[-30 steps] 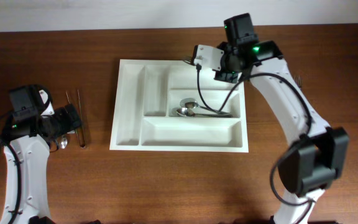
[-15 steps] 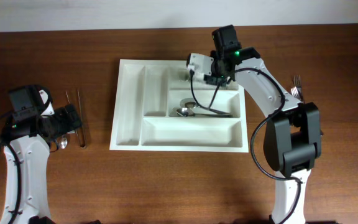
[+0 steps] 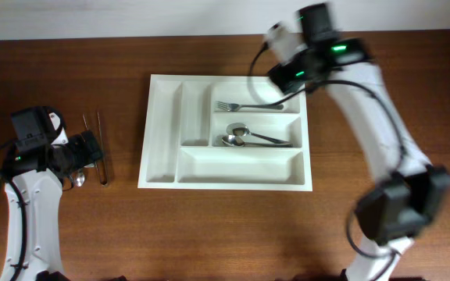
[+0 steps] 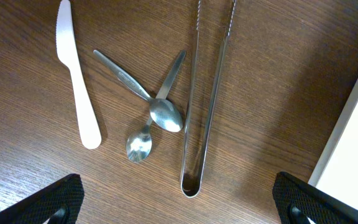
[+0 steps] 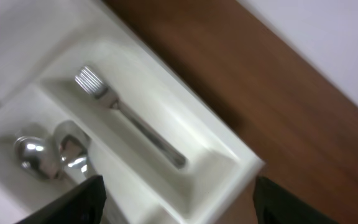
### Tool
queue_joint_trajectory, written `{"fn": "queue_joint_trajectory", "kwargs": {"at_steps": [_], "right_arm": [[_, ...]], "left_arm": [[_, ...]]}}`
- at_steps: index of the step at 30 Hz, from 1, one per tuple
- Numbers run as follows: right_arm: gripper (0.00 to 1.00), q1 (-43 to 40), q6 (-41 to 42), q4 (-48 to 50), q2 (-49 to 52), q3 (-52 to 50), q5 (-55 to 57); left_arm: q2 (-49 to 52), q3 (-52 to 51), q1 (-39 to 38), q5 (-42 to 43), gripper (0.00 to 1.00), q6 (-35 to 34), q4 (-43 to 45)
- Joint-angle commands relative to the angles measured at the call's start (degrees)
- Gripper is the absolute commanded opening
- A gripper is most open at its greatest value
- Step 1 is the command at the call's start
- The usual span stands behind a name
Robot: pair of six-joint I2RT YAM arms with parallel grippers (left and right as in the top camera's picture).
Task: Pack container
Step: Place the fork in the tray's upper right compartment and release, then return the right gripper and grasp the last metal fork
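Two loose spoons point(image 4: 166, 117) are lying crossed just beside the tongs point(image 4: 189, 112) left of the mid-table tray point(image 3: 162, 140), so the left gripper point(image 4: 179, 199), gaping empty like the right gripper point(image 5: 180, 199), is risking snagging several at once.

My overhead camera looks down at a slant from high up and takes in part of the surface point(image 3: 209, 234). The left wrist camera faces down, close over the tongs point(image 4: 207, 106) left of the container point(image 3: 162, 133), catching its edge. The right wrist camera tilts over the container's far right corner, close on the fork point(image 5: 132, 124). The overhead view shows all of these.
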Motion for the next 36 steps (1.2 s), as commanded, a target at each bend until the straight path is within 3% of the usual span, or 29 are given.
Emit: {"fn": "queue_joint_trajectory", "kwargs": {"at_steps": [1,6,12,23,25,36], "right_arm": [[0.76,-8.44,8.7,-3.15,-4.96,1.73,-0.2],[0.63,-22.1,10.14,-6.93,-1.79,0.59,-0.31],[0.59,-30.6,11.34,-7.23,5.68,-3.08,-0.35],[0.52,-33.29,10.78,-6.51,19.21,-3.58,5.51],[0.47,-33.53,9.35,-6.95,20.26,-3.58,5.57],[0.47,-34.27,8.09,-7.93,20.41,-6.43,5.7]], "left_arm": [[0.24,1.01,0.28,0.63,0.99,0.7,0.13],[0.24,1.01,0.28,0.63,0.99,0.7,0.13],[0.24,1.01,0.28,0.63,0.99,0.7,0.15],[0.24,1.01,0.28,0.63,0.99,0.7,0.13],[0.24,1.01,0.28,0.63,0.99,0.7,0.13],[0.24,1.01,0.28,0.61,0.99,0.7,0.13]]}}
